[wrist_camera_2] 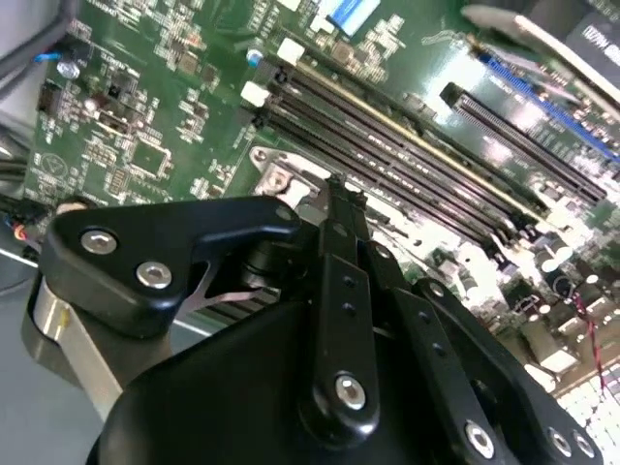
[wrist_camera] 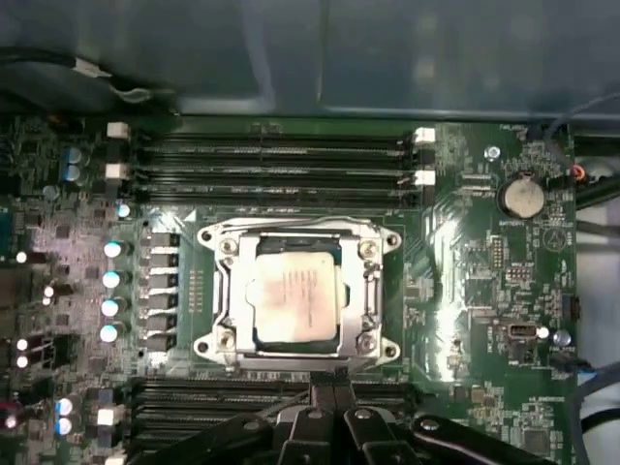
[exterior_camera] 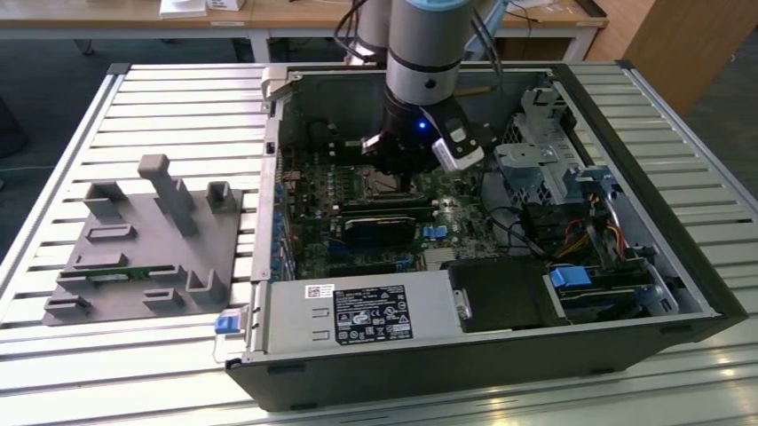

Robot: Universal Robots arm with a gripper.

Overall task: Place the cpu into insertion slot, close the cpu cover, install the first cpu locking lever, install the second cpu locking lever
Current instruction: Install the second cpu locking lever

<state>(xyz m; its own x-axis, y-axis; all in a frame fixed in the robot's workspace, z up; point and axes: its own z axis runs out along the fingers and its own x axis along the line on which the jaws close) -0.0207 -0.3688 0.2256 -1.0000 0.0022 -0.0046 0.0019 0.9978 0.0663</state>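
- The exterior view looked down from above and in front at the open computer case [exterior_camera: 663, 293] on a slatted table [exterior_camera: 142, 98], taking in only the lower part of the arm.
- The first wrist view faced straight down, close over the motherboard [wrist_camera: 484, 281].
- The second wrist view looked obliquely past the gripper's black links [wrist_camera_2: 339, 320], very near.
- Both wrist views shared the memory slots [wrist_camera: 281, 165] [wrist_camera_2: 407, 165].

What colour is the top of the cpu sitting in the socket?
Dull silver-grey, seen best in the first wrist view: the cpu.

Slatted metal table [exterior_camera: 154, 98], wooden desks [exterior_camera: 296, 18] behind (dark floor [exterior_camera: 48, 98])
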